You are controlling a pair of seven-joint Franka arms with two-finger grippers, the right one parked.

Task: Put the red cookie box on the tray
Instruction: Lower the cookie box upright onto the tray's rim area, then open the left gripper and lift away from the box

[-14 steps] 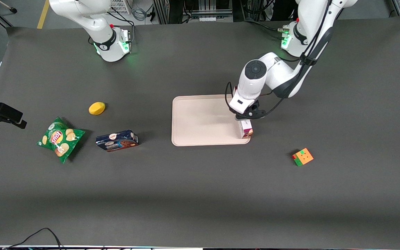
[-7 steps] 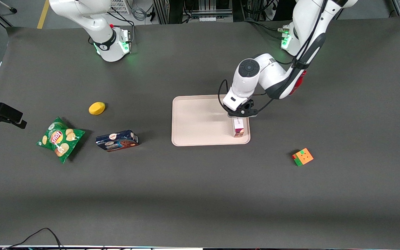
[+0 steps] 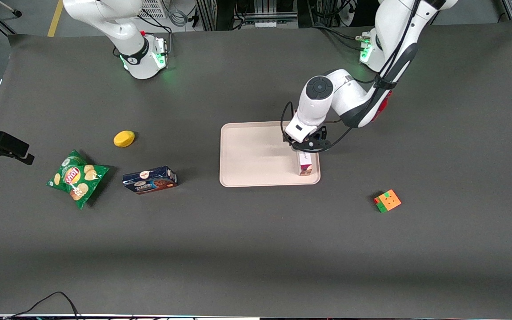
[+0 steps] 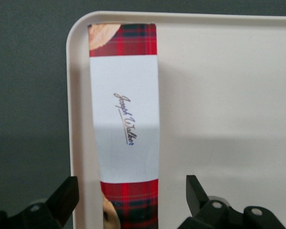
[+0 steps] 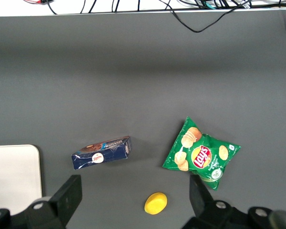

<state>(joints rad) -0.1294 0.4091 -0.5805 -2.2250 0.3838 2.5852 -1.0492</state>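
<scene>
The red cookie box is seen lying flat on the tray, pressed along the rim at the working arm's end, one short end tucked into a rounded corner nearest the front camera. Its white label band is turned up, tartan red and a cookie picture being shown at each end. In the front view only the near end of the red cookie box is exposed; the rest is covered by the arm. The gripper is held directly above the box, released, with its two dark fingers spread wide on either side and no contact made with the carton: one finger is hung over the tray's rim, the other over the bare tray floor. In the front view the gripper is placed over the tray's edge, over the middle of the box. Out on the dark table, an orange and green cube is found toward the working arm's end, nearer the camera than the tray. Toward the parked arm's end a dark-blue cookie box, a green chip bag and a yellow lemon are laid well apart from the tray.
</scene>
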